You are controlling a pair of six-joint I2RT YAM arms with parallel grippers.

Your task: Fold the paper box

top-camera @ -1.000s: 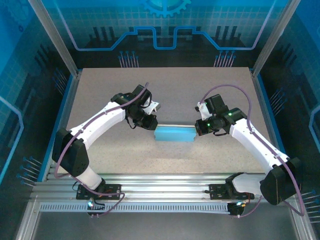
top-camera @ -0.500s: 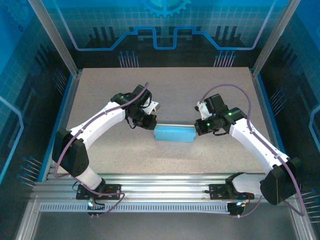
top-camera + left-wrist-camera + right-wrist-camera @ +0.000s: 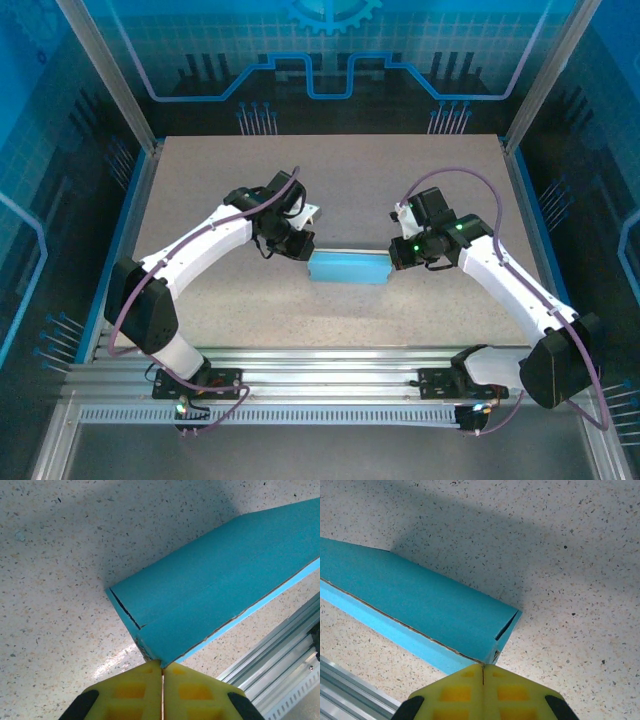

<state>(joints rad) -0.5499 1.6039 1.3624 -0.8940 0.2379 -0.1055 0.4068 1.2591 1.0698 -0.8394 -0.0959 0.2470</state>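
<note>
Left gripper (image 3: pixel 162 665) has closed up since the earlier frame; paper box (image 3: pixel 348 267) unmoved. Left at the box's 9 o'clock end, right gripper (image 3: pixel 483 668) at 3 o'clock. Both pressed together, tips touching box corners.

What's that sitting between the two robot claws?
The blue paper box lies between the left gripper and the right gripper, with one shut tip at each end, as the top view shows.

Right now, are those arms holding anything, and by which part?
The box is gripped. The left tool and right tool are both shut with thin cardboard between their fingers, each meeting an end corner of the box.
</note>
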